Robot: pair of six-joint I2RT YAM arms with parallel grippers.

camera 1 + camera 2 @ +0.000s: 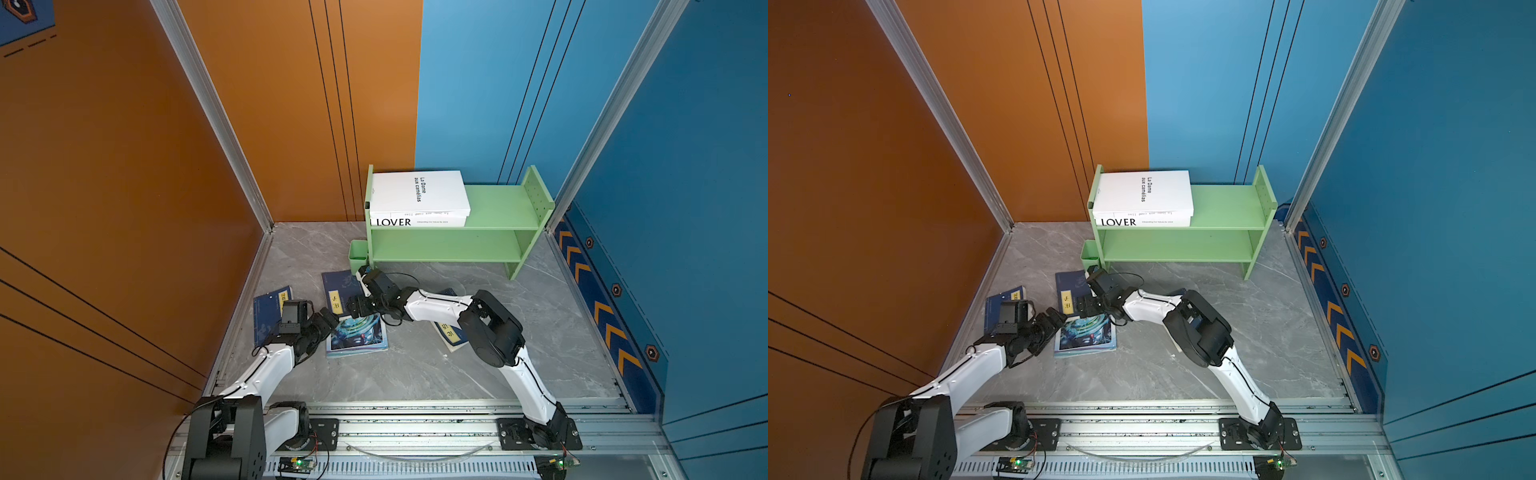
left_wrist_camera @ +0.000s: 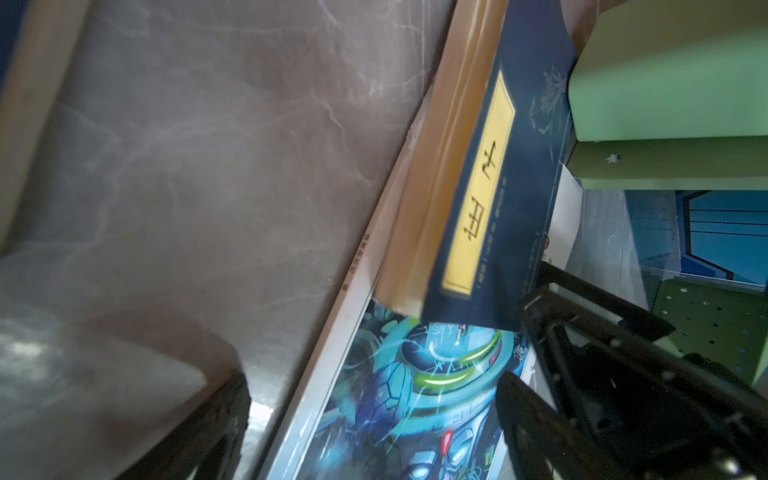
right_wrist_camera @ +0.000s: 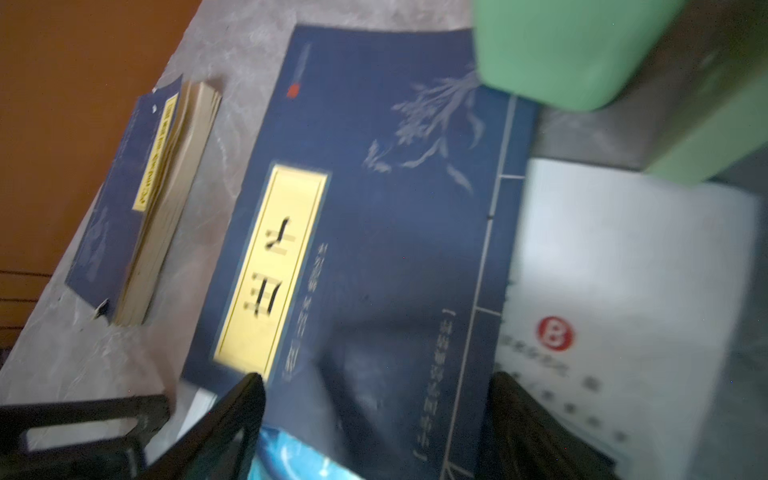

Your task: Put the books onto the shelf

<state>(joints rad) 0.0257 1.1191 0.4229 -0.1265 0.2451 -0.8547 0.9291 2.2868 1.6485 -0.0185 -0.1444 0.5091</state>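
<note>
- Two thick white books lie stacked flat at the left end of the top tier of the small light-green wooden two-tier shelf (image 1: 498, 208), upper centre in both top views: the white book lettered LOVER (image 1: 415, 222) beneath, the second white book (image 1: 419, 191) on it.
- One little green cup (image 1: 358, 254) sits just beside the shelf's left side panel.
- Three thin navy books with yellow labels lie on the grey marbled floor (image 1: 415, 374): the left navy book (image 1: 266, 316), the middle navy book (image 1: 337, 286) and the right navy book (image 1: 451, 334) (partly under the right arm).
- One teal sci-fi picture magazine (image 1: 357, 338) lies flat at lower centre, with the middle navy book's end overlapping it.
- Left gripper (image 1: 331, 319): jaws apart, straddling the magazine's left edge, gripping nothing.
- Right gripper (image 1: 356, 308): jaws apart over the middle navy book's near end; I cannot tell whether it touches the book.
</note>
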